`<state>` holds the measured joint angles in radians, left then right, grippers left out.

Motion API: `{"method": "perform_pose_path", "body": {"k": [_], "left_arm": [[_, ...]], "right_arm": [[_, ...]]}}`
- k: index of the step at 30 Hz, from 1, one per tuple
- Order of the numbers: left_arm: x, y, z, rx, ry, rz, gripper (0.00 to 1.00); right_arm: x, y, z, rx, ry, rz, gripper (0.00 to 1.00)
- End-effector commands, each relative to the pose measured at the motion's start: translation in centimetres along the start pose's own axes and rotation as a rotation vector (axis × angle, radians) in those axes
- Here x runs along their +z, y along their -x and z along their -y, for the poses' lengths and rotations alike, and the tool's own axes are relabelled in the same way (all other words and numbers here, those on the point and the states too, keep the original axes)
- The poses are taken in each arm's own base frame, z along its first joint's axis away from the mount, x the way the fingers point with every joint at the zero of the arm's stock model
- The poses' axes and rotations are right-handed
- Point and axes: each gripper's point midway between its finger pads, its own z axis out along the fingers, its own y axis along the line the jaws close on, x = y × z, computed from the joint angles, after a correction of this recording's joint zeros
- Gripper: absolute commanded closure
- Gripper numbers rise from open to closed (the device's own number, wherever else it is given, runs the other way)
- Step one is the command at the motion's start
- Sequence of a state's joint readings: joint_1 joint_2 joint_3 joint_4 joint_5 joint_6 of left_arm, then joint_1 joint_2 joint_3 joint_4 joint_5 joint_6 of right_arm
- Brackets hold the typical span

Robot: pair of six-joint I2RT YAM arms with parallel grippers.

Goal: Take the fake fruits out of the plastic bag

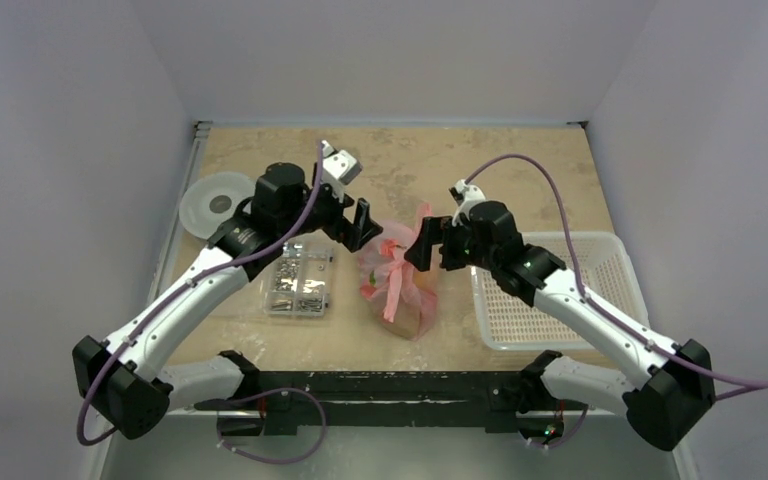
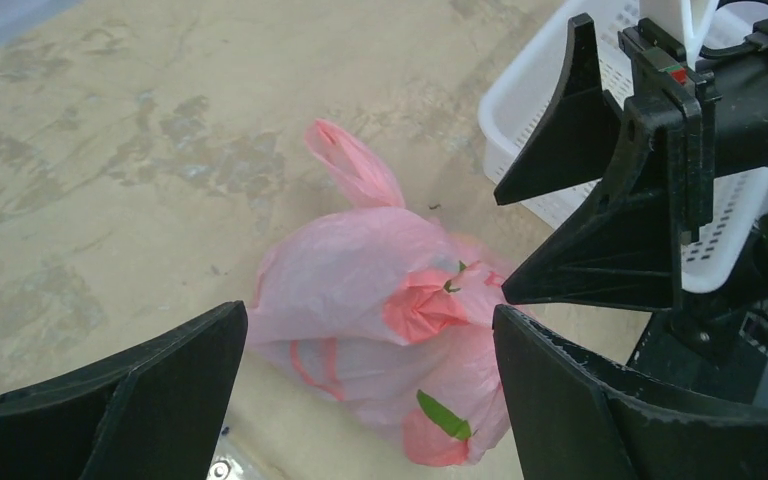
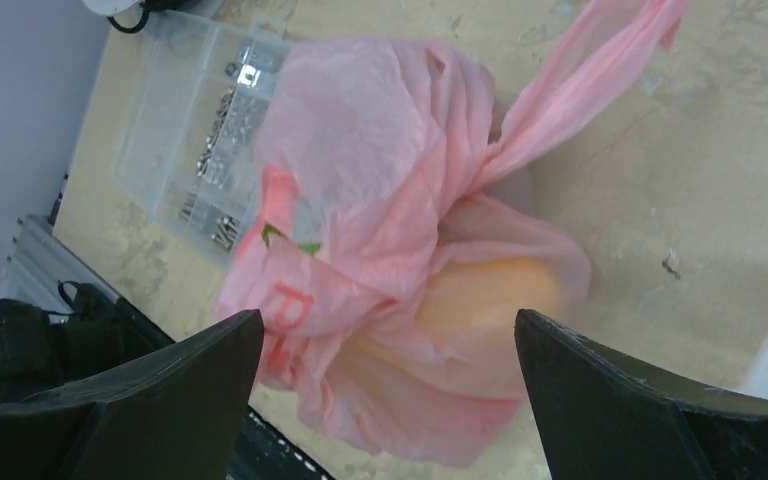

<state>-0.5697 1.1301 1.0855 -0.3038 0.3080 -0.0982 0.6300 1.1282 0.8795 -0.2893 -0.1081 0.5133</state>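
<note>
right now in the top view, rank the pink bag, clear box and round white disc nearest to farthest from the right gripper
1. pink bag, just beside the right gripper, mid table
2. clear box, left of the bag
3. round white disc, far left edge

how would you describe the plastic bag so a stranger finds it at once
Look at the middle of the tan table. The plastic bag lies there, between a clear box of metal parts and a white basket. It alone is pink, soft and crinkled.
</note>
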Motion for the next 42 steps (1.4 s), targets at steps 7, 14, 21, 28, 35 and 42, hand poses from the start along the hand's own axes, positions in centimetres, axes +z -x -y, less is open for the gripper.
{"method": "perform_pose_path", "body": {"k": [7,14,21,28,35,42], "left_arm": [[4.9,-3.2,4.4,0.02,-0.173,-0.212,0.12],[6.5,-5.3,4.0,0.044,-0.116,-0.302,0.18],[7.3,-6.9,4.3,0.066,-0.112,-0.355,0.33],[7.6,-7.9,3.3,0.118,-0.02,-0.426,0.8],[7.2,-7.4,2.6,0.154,0.016,-0.413,1.0],[6.8,-6.8,3.2,0.152,-0.01,-0.392,1.0]], "right_arm": [[-2.6,-1.9,-0.5,0.02,0.086,0.044,0.13],[-1.7,-1.5,-2.4,0.009,0.202,0.053,0.27],[0.0,-0.7,-2.5,-0.004,0.201,0.071,0.34],[1.5,-2.1,-2.3,0.032,0.238,0.057,0.53],[1.4,-2.4,-1.9,0.034,0.225,0.067,0.46],[1.9,-1.3,-2.5,0.041,0.243,0.102,0.47]]}}
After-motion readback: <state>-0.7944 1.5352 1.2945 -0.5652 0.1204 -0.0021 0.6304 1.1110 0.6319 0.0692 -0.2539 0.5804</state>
